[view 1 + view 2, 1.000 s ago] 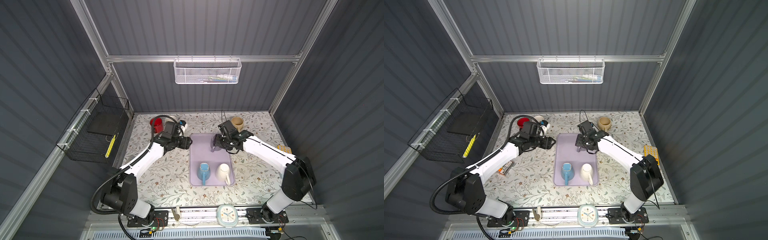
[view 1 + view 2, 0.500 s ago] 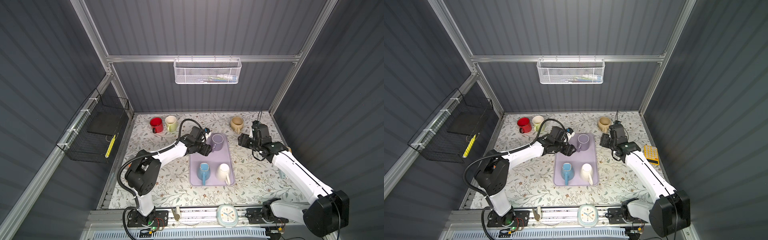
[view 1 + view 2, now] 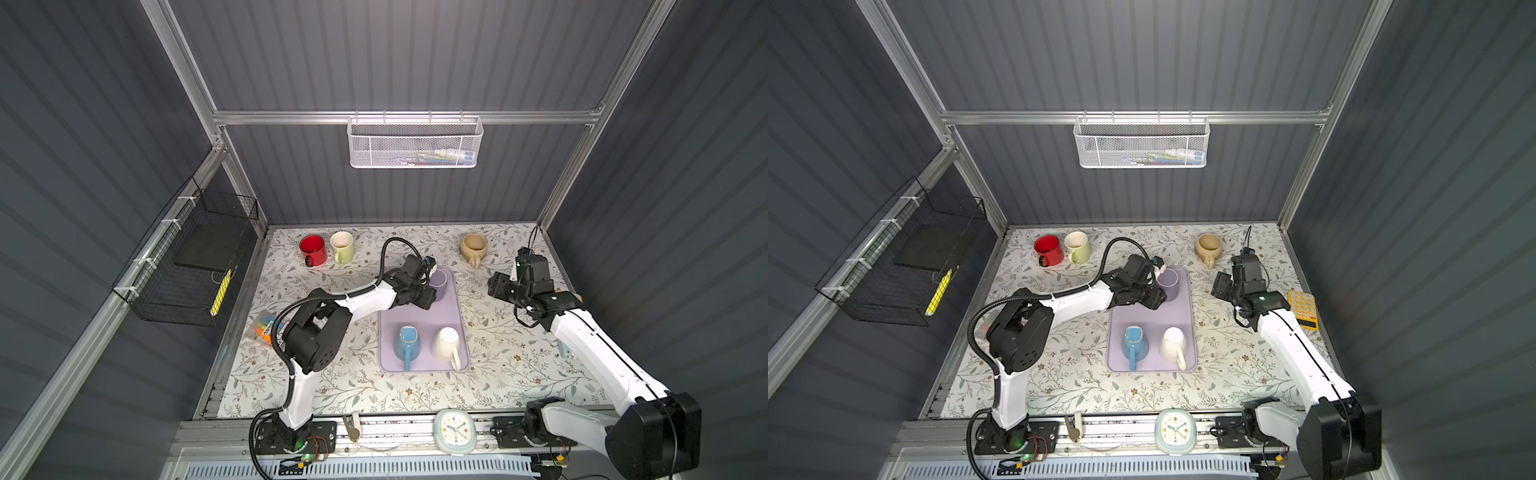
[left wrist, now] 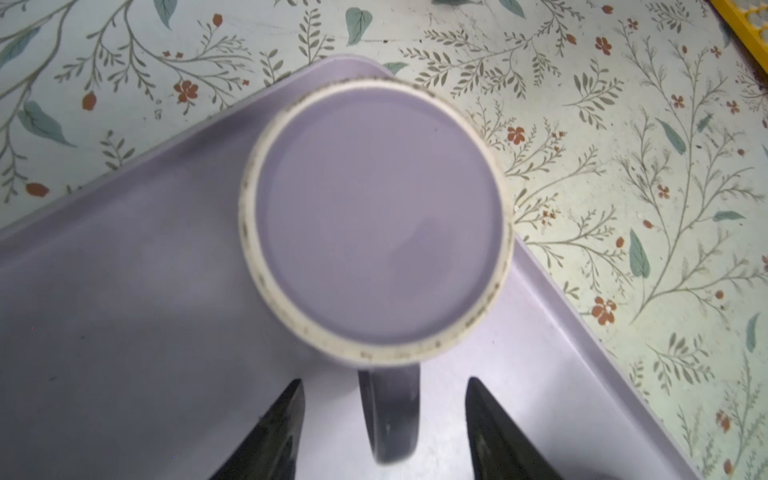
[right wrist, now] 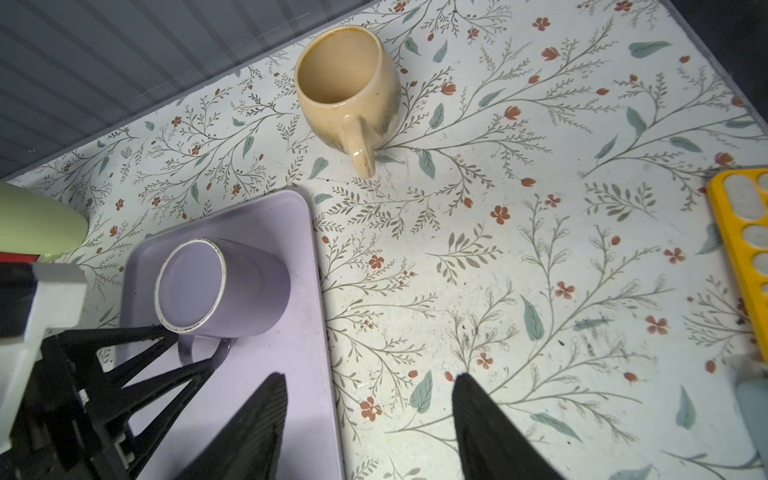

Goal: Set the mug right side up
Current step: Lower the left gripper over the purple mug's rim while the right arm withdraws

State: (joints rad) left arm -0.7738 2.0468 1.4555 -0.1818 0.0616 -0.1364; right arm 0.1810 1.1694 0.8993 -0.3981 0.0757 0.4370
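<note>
**Open left jaws straddle the handle of the upturned lilac mug (image 4: 374, 220).**

The left jaws stand open and grip nothing. Their two black tapered fingers (image 4: 274, 436) sit either side of the mug's loop handle (image 4: 390, 415), with a gap on each side. The mug stands base-up in a far corner of the smooth lilac tray (image 4: 104, 291), showing a speckled, unglazed white foot ring, with its mouth hidden against the tray. The right jaws are open and empty above the floral-printed worktop (image 5: 519, 270) near the tray. There are six mugs. Three are on the tray: lilac, blue (image 3: 407, 341) and cream (image 3: 446, 343). Three are at the back of the worktop: red (image 3: 312, 248), pale green (image 3: 342, 246) and a round-bellied glazed tan one (image 5: 349, 83). A yellow slab with pale oval buttons (image 5: 739, 249) is cut off in the right wrist view.
</note>
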